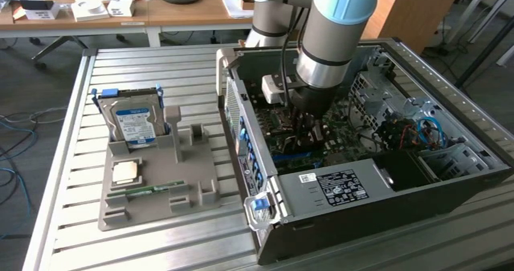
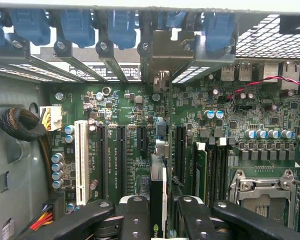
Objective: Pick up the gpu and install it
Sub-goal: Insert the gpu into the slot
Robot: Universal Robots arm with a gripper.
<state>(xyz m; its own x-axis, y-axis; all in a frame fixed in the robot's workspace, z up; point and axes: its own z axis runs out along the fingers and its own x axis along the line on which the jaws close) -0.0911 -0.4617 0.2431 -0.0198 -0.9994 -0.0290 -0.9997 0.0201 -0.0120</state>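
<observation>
Black and thin, the gpu [image 2: 157,200] stands edge-on between our two claw [image 2: 158,220] fingers [image 2: 132,220], and we have them clenched on its top edge. In the wrist view the card runs straight away from us toward its pale metal bracket [image 2: 162,82], which sits at the rear slot openings under the blue retention clips [image 2: 122,25]. Its lower edge is over a black expansion slot on the green motherboard [image 2: 135,125], between the white PCI slot [image 2: 81,155] and the CPU socket [image 2: 262,187]; we cannot tell whether it is fully seated yet.

In the exterior view our arm [image 1: 329,36] reaches down into the open computer case [image 1: 377,180], which lies on its side on the slatted metal tabletop [image 1: 144,66]. To the exterior view's left, well apart from the case, a grey parts holder [image 1: 161,186] carries the hard drive [image 1: 134,123] upright at its far end and a green memory stick [image 1: 148,191] standing on its long edge nearer us.

We judge the card light and stiff but fragile: a rigid board with exposed components and a delicate contact edge. Holding it by the bare top edge, away from the contacts, looks right. It likely tolerates little sideways tilt against the slot.
</observation>
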